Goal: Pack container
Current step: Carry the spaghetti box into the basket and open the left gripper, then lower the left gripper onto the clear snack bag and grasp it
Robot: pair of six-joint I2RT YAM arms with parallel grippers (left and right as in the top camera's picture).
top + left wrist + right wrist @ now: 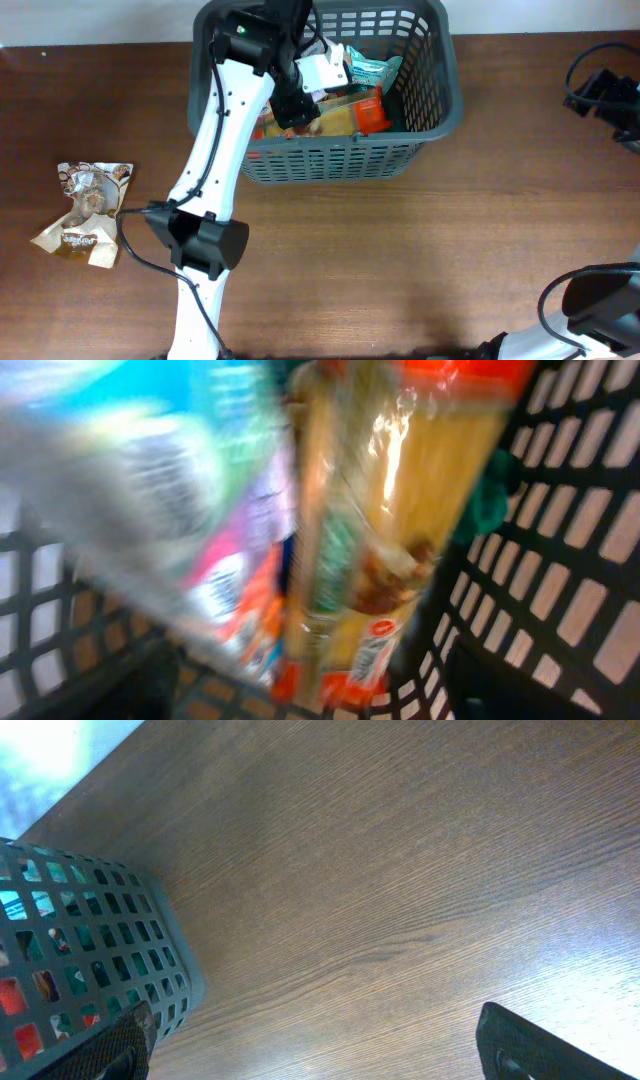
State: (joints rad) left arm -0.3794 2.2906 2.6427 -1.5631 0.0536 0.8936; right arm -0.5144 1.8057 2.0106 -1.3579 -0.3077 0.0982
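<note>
Left end effector: down inside the large dark-grey plastic lattice basket, low over the packets. Its wrist view is badly blurred, but the fingers are apart.
Right end effector: fingers spread apart with nothing between them, over bare brown wooden worktop, well to the right of the basket.
Container position: upright at the far centre of the worktop, one long side towards the robot.
Already packed: a teal-and-white crinkled packet at the far side. Nearer the front, there lies a clear packet of pale-yellow pasta with red-orange ends. The left wrist view shows the pasta packet close against the lattice wall.
Left to pack: a brown-and-white crinkled snack packet lies on the worktop well to the left of the basket. Whether it is one packet or two lying together, I cannot tell.
Progress, as a judgement: most of the goods seem to be in, with only the snack packet visibly outside.
In the way: nothing lies between the snack packet and the basket. The left arm's white forearm crosses the basket's near-left corner, so that side is blocked while the arm is inside.
Fit, as a judgement: open floor shows at the basket's right side, so there should be room.
</note>
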